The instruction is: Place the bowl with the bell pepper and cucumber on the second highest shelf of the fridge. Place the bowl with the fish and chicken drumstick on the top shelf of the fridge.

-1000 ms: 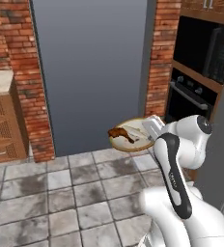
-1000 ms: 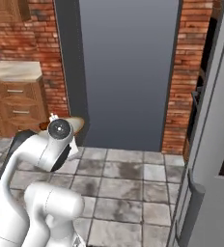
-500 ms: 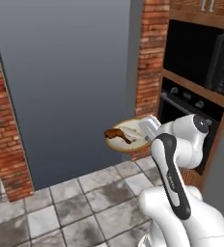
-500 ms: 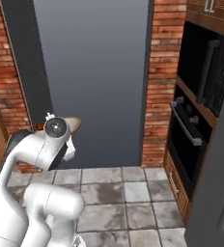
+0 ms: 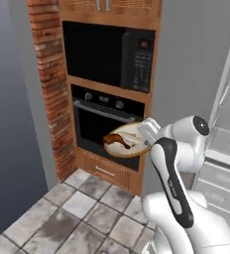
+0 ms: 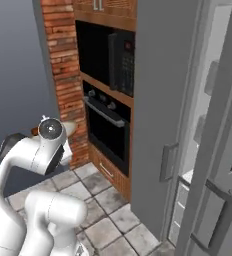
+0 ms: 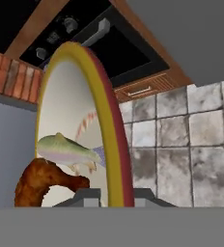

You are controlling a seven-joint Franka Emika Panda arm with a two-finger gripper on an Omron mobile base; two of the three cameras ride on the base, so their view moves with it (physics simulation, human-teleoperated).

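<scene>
Gripper [image 5: 147, 130] was clenched on the rim of the bowl [image 5: 128, 141], which held the fish [image 7: 68, 150] and chicken drumstick [image 7: 42, 181] and hung in the air in front of the wall oven [image 5: 104, 125], below the microwave [image 5: 109, 52]. The open fridge [image 5: 227, 134] stood to the right of the oven, well apart from the bowl. Judgement: the carry to the top shelf needs the bowl kept level so neither item slides out, the rim lifted above the shelf lip before going in, and a wide berth of the fridge door [image 6: 214, 165].
</scene>
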